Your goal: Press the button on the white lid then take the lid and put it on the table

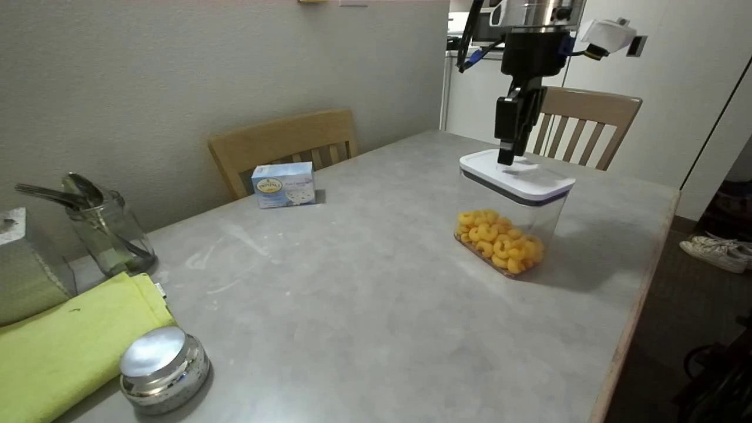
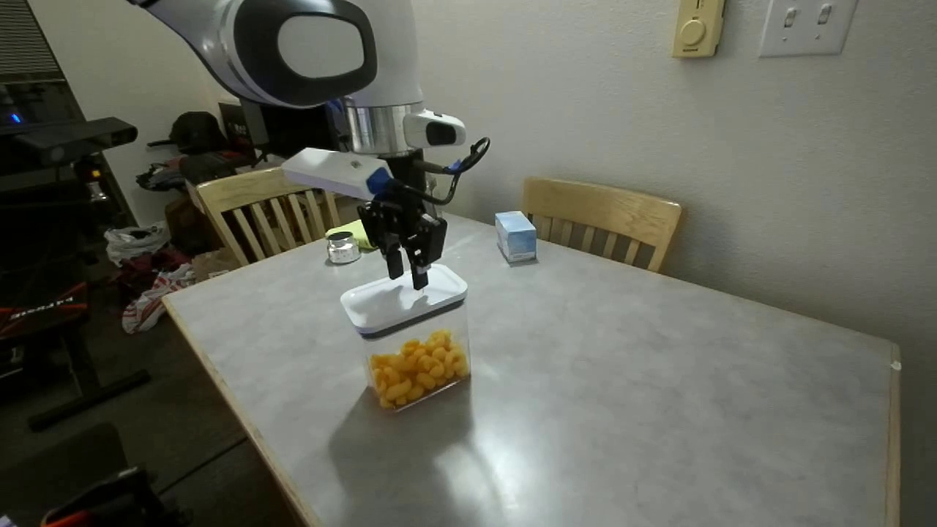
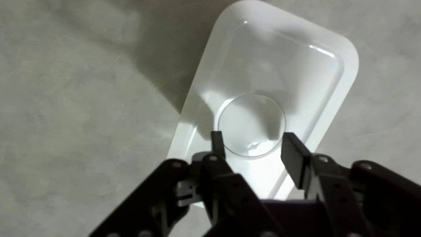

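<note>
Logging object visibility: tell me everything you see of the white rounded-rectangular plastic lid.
The glossy, plastic-looking white lid, a rounded rectangle, has a raised rim around a recessed top, a round white button at its centre and a dark grey band underneath. It lies flat on the clear, box-shaped plastic container, covering it. The black pincer points down over it, fingers apart; whether they touch it is unclear. Shadows and glare mark it.

I can't read everything on the box (image 1: 284,185); the cloth (image 1: 82,343) runs out of sight; fingers (image 3: 294,160) hide part of the lid (image 3: 264,77).
</note>
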### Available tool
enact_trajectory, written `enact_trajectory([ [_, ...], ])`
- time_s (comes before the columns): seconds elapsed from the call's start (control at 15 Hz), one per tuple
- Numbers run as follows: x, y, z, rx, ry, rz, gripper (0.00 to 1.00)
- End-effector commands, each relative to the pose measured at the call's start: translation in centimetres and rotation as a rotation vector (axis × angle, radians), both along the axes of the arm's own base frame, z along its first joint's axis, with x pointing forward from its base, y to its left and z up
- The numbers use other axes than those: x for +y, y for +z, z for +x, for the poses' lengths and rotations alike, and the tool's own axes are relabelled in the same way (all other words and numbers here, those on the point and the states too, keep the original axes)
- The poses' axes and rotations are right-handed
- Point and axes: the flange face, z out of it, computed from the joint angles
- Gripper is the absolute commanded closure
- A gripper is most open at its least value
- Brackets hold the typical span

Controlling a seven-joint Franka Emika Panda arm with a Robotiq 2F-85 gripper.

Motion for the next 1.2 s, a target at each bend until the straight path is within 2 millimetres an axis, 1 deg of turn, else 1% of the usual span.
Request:
enact_trajectory([
  [0.0, -0.1, 0.5, -0.7, -0.016, -0.003, 0.016, 0.80],
  [0.13, -0.1, 0.6, -0.7, -0.016, -0.004, 0.017, 0.94],
  [0.27, 0.0, 0.5, -1.1, -0.012, -0.016, 0.021, 1.00],
  [0.47, 0.7, 0.3, -2.6, -0.008, -0.030, 0.027, 1.00],
  [0.67, 0.9, 0.4, -3.6, -0.004, -0.037, 0.031, 1.00],
  [0.87, 1.0, 0.6, -4.0, -0.016, -0.031, 0.029, 1.00],
  [1.13, 1.2, 1.1, -3.8, -0.035, -0.020, 0.024, 1.00],
])
